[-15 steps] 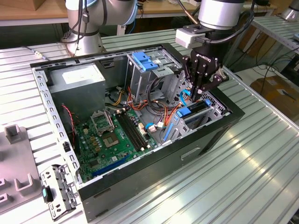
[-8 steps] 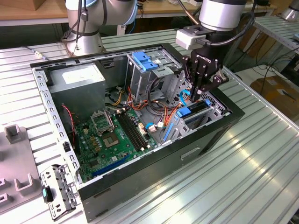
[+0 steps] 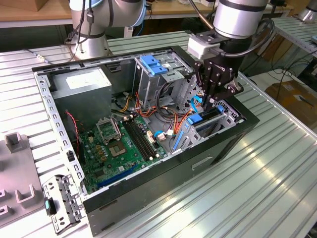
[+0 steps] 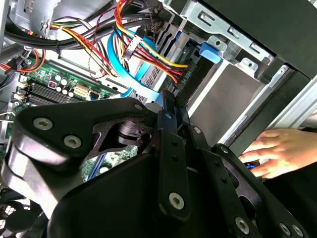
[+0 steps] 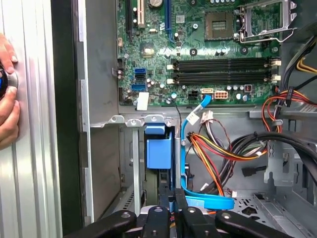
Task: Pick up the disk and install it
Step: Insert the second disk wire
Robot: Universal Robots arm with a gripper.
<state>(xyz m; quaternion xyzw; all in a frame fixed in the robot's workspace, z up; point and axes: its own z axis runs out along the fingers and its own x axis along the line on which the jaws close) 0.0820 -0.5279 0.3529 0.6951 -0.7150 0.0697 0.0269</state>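
My bench (image 3: 277, 168) is a ribbed metal surface of long silvery slats, and light glares brightly off them toward the exterior view's right. Behind it, along the far edge, runs a wooden table (image 3: 29, 15) with dark cables hanging beneath. Off the exterior view's right edge, the floor (image 3: 267, 82) lies below the bench, with a brown cardboard box (image 3: 292, 96) resting on it and loose cables nearby.

Green motherboard (image 5: 198, 54) above coloured cables (image 5: 218, 148); blue carrier (image 5: 159, 151) in the bay; a hand (image 5: 7, 94) at the edge.
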